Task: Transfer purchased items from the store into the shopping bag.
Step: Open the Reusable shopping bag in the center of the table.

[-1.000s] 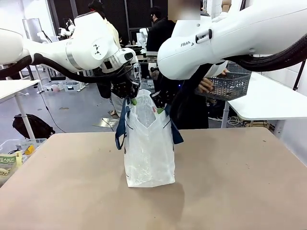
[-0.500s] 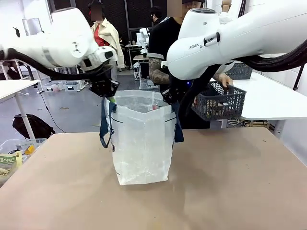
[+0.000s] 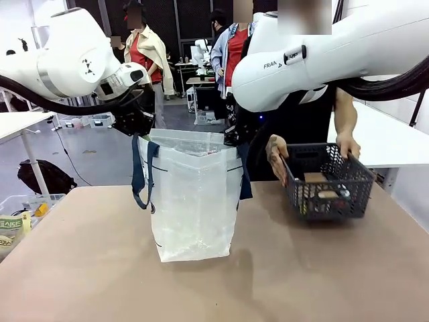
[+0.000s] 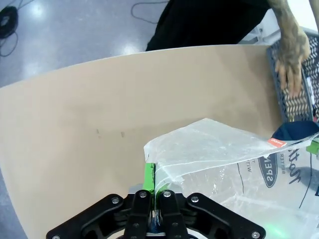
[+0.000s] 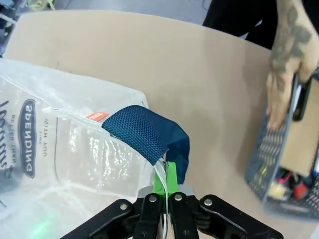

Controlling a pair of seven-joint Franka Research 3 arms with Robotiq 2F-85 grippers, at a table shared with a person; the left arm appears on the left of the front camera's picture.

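Observation:
The shopping bag (image 3: 194, 201) stands upright in the middle of the table, its mouth stretched wide. My left gripper (image 3: 137, 131) is shut on the bag's left rim, and my right gripper (image 3: 236, 137) is shut on its right rim beside a navy strap (image 5: 144, 132). In the left wrist view the green pads of my left gripper (image 4: 151, 186) pinch the thin plastic (image 4: 224, 159). In the right wrist view my right gripper (image 5: 164, 191) pinches the rim too. A person's hands (image 3: 276, 154) hold a basket (image 3: 328, 184) on the table to the bag's right. It holds purchased items, among them a brown box (image 3: 315, 178).
The tan table (image 3: 322, 275) has free room in front of the bag and at the left. A white side table (image 3: 392, 141) stands at the far right. A bin of goods (image 3: 17, 218) sits beyond the table's left edge. Other people stand in the background.
The person has lowered the basket from mid-air onto the table at the right. My grippers have drawn apart, the left one moving left, so the bag's mouth now stands wide.

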